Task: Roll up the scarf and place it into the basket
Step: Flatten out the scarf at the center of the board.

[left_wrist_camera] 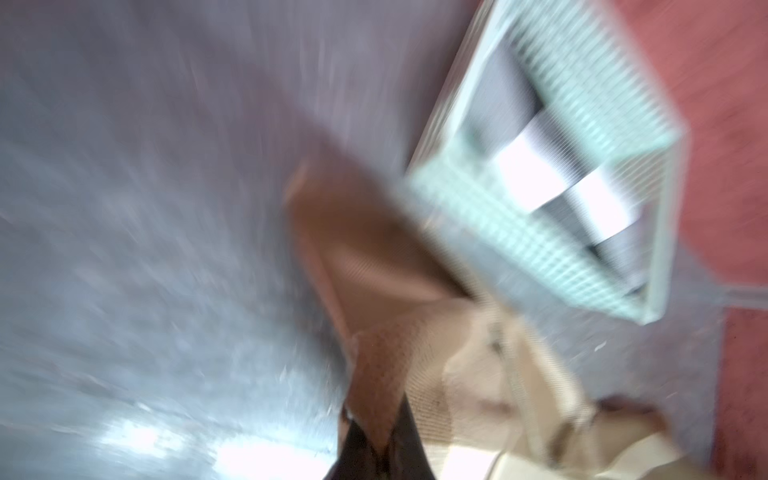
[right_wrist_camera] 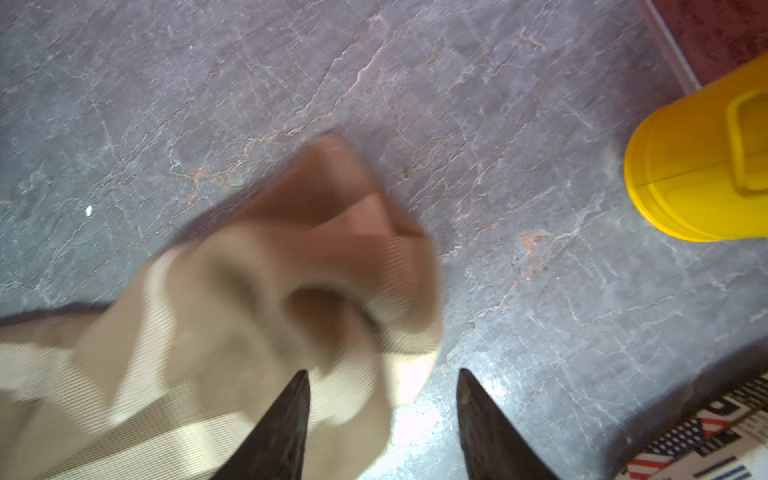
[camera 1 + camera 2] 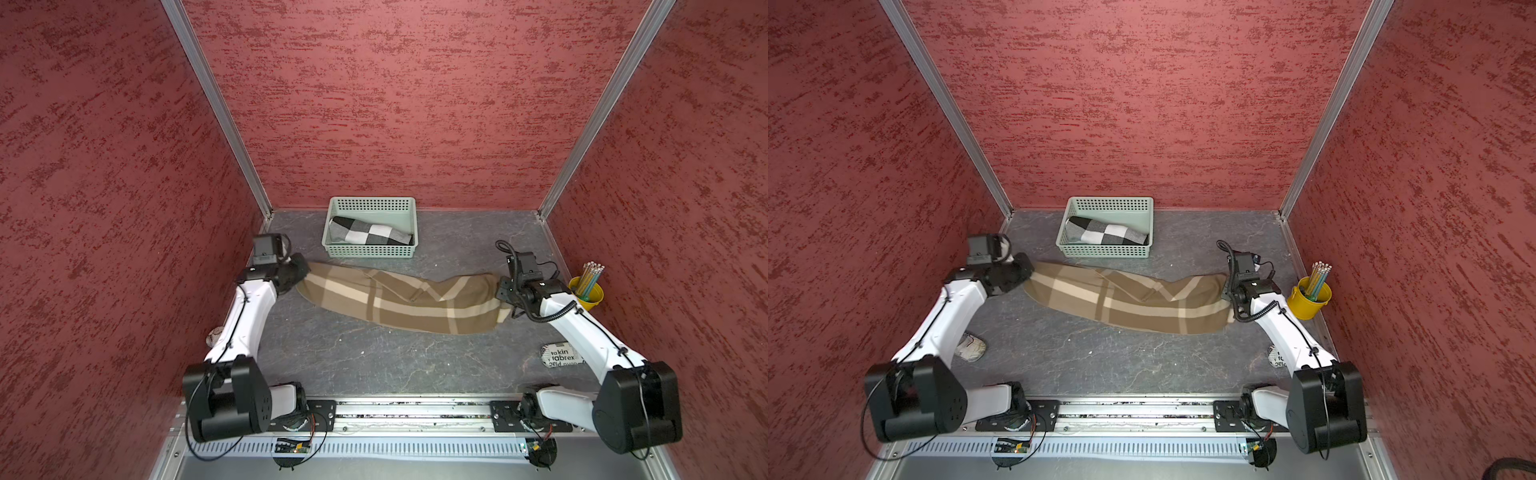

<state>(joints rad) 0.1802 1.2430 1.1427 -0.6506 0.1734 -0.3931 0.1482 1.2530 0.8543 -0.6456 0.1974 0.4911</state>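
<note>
The scarf (image 3: 399, 299) (image 3: 1125, 299) is brown with cream plaid stripes and lies stretched across the grey table in front of the basket. My left gripper (image 3: 301, 272) (image 3: 1025, 270) is at its left end. In the blurred left wrist view the gripper (image 1: 380, 453) is shut on a fold of the brown scarf (image 1: 374, 374). My right gripper (image 3: 500, 291) (image 3: 1225, 291) is at the scarf's right end. It stands open (image 2: 384, 371), with the bunched scarf end (image 2: 249, 311) lying by one finger. The mint-green basket (image 3: 370, 251) (image 3: 1102, 250) (image 1: 519, 249) stands at the back.
A rolled black-and-white checked cloth (image 3: 370, 232) lies inside the basket. A yellow bucket of pencils (image 3: 588, 295) (image 3: 1308, 301) (image 2: 702, 166) stands by the right wall, close to my right arm. A printed item (image 3: 559, 355) (image 2: 706, 440) lies under that arm; a crumpled pale object (image 3: 970, 347) lies under the left.
</note>
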